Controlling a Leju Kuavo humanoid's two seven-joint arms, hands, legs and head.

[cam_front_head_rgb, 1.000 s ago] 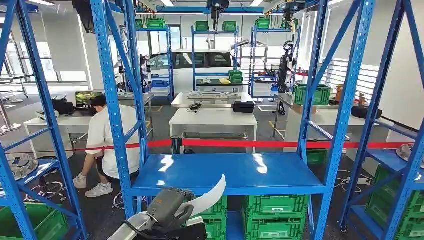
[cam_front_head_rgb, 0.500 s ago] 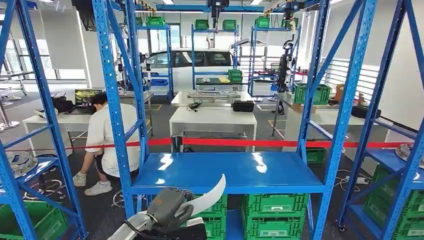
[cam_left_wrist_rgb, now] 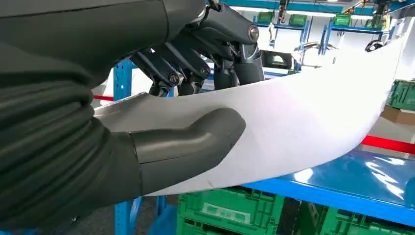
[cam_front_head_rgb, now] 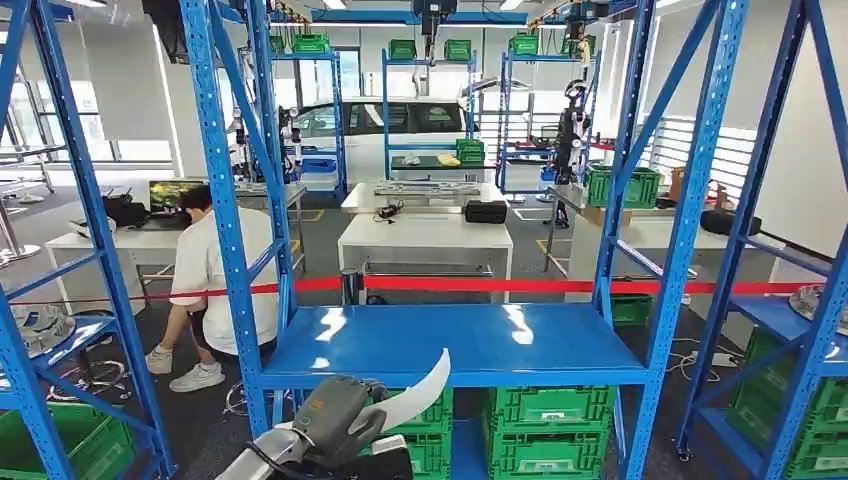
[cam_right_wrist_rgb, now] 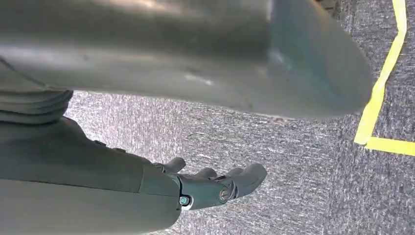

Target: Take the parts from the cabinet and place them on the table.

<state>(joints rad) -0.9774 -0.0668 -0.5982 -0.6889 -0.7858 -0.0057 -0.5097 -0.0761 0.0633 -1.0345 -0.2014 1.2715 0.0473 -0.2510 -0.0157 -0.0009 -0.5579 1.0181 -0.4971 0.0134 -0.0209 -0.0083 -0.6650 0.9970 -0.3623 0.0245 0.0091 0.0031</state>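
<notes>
My left hand (cam_front_head_rgb: pixel 335 415) sits low in the head view, just in front of the blue cabinet shelf (cam_front_head_rgb: pixel 560 350). It holds a white curved part (cam_front_head_rgb: pixel 420 392) whose pointed tip rises over the shelf's front edge. In the left wrist view the thumb (cam_left_wrist_rgb: pixel 191 142) presses on one face of the white part (cam_left_wrist_rgb: pixel 303 117) and the dark fingers (cam_left_wrist_rgb: pixel 215 63) wrap the other. My right hand (cam_right_wrist_rgb: pixel 210 186) hangs over grey carpet with its fingers loosely apart and nothing in them.
Blue rack posts (cam_front_head_rgb: pixel 225 200) frame the shelf on both sides. Green crates (cam_front_head_rgb: pixel 550 425) stand under it. Behind it runs a red barrier tape (cam_front_head_rgb: pixel 520 287), then white tables (cam_front_head_rgb: pixel 425 235). A person (cam_front_head_rgb: pixel 215 270) bends over at the left. Yellow floor tape (cam_right_wrist_rgb: pixel 381 98) marks the carpet.
The head view has drifted very slightly. My left hand and the white part keep the same place in front of the shelf.
</notes>
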